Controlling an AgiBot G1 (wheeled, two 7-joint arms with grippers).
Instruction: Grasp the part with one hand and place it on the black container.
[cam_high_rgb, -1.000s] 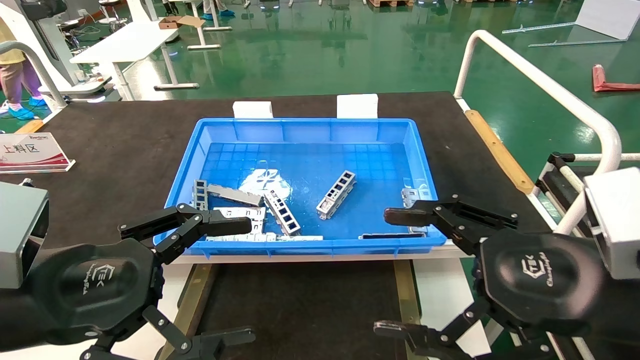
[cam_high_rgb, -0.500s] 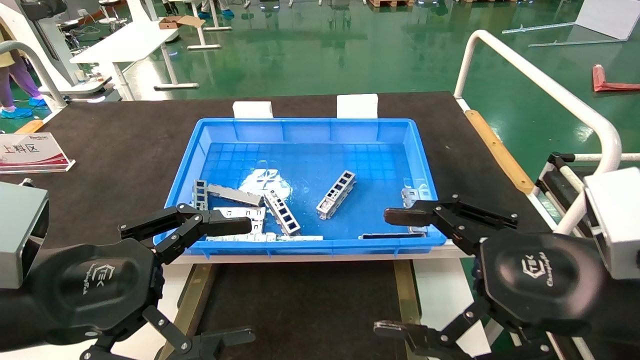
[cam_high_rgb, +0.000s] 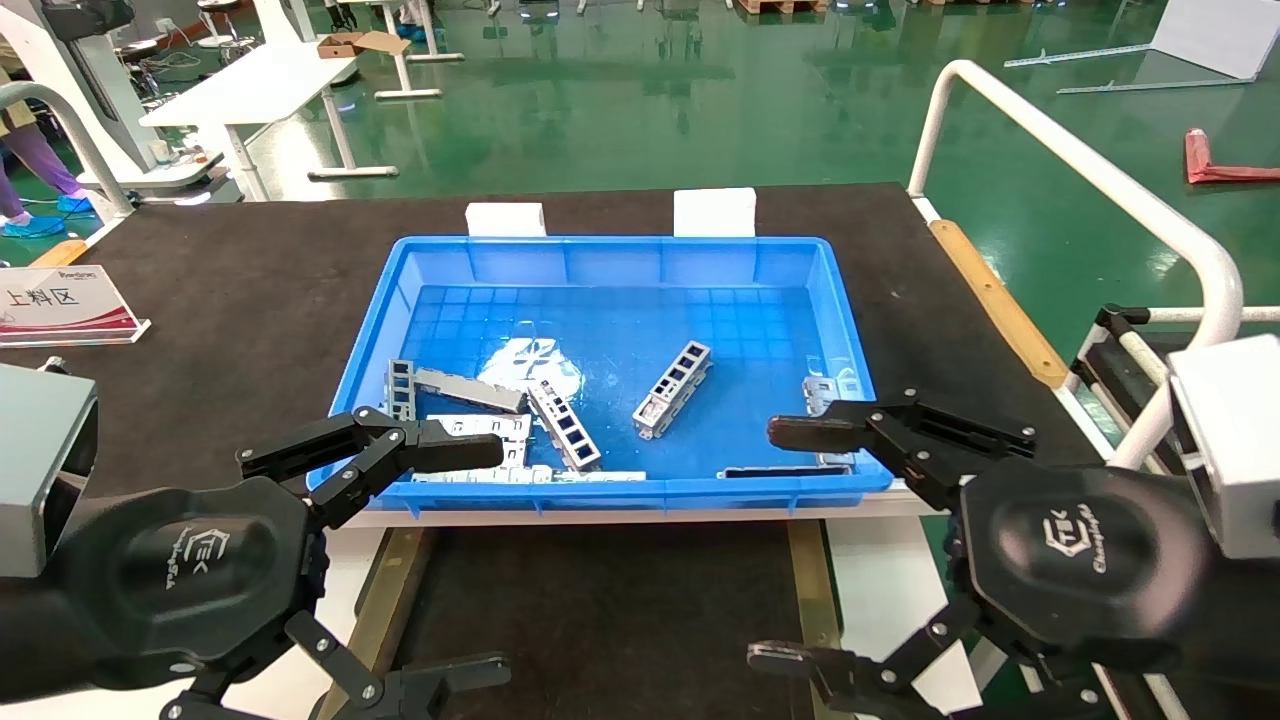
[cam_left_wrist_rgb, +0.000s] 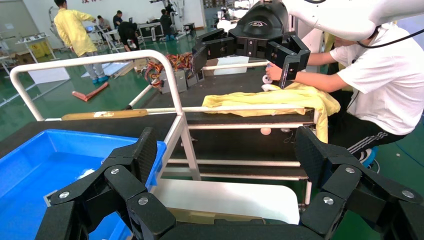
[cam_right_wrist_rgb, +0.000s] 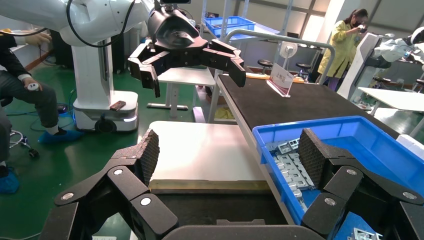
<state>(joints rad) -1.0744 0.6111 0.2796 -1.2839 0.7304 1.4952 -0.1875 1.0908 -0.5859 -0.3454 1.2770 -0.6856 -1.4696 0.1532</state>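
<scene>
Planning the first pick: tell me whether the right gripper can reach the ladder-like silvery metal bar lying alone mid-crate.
Probably yes. The right gripper is open near the blue plastic crate's front rim, and the silvery windowed bar lies apart from the other parts, nothing over it.

I see a bright blue plastic crate (cam_high_rgb: 848, 330) with a square grid pattern moulded into its floor. In it lies a silvery-grey metal channel part (cam_high_rgb: 673, 389) showing a ladder-like row of dark square windows; a second like it (cam_high_rgb: 565, 427) sits near the crate's front wall, beside pale grey flat plates (cam_high_rgb: 478, 428) with small dark slots. Under the crate is a matte black tabletop mat (cam_high_rgb: 250, 290). At the mat's front edge I see a flat black tray (cam_high_rgb: 600, 610) with tan, brass-coloured side rails. Two white blocks (cam_high_rgb: 714, 212) stand at the crate's far wall. A white sign (cam_high_rgb: 60, 303) with a red stripe stands at the mat's left edge. Both grippers, left (cam_high_rgb: 460, 560) and right (cam_high_rgb: 790, 545), are black. The floor (cam_high_rgb: 700, 110) is glossy green.
</scene>
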